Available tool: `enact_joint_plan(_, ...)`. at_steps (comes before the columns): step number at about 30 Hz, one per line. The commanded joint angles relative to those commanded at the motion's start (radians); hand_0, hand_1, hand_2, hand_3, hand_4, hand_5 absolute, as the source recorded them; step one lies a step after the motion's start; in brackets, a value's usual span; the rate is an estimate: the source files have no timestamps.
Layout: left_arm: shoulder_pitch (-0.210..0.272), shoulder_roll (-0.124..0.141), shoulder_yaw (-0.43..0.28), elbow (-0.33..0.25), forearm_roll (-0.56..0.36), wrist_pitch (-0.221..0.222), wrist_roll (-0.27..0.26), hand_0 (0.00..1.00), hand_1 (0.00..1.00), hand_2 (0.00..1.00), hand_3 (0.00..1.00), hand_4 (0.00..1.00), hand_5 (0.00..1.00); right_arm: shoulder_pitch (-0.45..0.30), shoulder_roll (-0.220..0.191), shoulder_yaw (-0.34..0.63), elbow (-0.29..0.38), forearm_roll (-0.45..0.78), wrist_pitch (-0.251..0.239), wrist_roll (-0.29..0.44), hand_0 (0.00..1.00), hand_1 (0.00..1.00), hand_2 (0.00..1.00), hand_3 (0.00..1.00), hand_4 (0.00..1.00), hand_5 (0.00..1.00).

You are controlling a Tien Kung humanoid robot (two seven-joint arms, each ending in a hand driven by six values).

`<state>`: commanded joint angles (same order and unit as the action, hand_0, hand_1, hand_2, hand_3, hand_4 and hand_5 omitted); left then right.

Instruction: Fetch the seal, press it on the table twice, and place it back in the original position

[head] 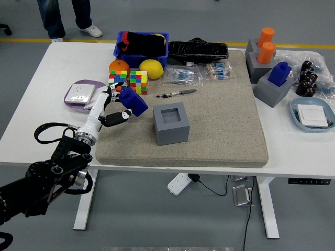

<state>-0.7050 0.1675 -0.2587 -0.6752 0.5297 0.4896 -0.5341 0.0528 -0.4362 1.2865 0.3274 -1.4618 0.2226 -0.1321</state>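
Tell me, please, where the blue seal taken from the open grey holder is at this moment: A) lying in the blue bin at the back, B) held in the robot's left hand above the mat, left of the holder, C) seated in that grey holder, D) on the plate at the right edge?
B: the left hand grips the blue seal, tilted, over the mat, while the grey holder has an empty recess.

Person (63, 18) cropped above the legs
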Motion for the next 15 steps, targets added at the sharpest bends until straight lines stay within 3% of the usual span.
enact_joint_plan(4, -0.002, 0.011, 0.014, 0.014, 0.059, 0.006, 0.014, 0.854, 0.536, 0.419, 0.902, 0.609, 0.002, -0.001, 0.001, -0.001, -0.002, -0.001, 0.0, 0.0, 0.818, 0.728, 0.725, 0.682, 0.776, 0.58)
enact_joint_plan(10, -0.015, 0.054, 0.025, -0.001, 0.168, 0.006, 0.048, 0.853, 0.529, 0.416, 0.899, 0.607, 0.002, -0.002, -0.003, -0.004, 0.0, 0.0, 0.0, 0.0, 0.818, 0.728, 0.725, 0.682, 0.776, 0.58)
enact_joint_plan(15, -0.022, 0.06, 0.023, -0.013, 0.249, 0.007, 0.075, 0.853, 0.529, 0.416, 0.899, 0.607, 0.002, -0.002, -0.003, -0.008, -0.001, 0.0, 0.0, 0.0, 0.818, 0.728, 0.725, 0.682, 0.776, 0.58)
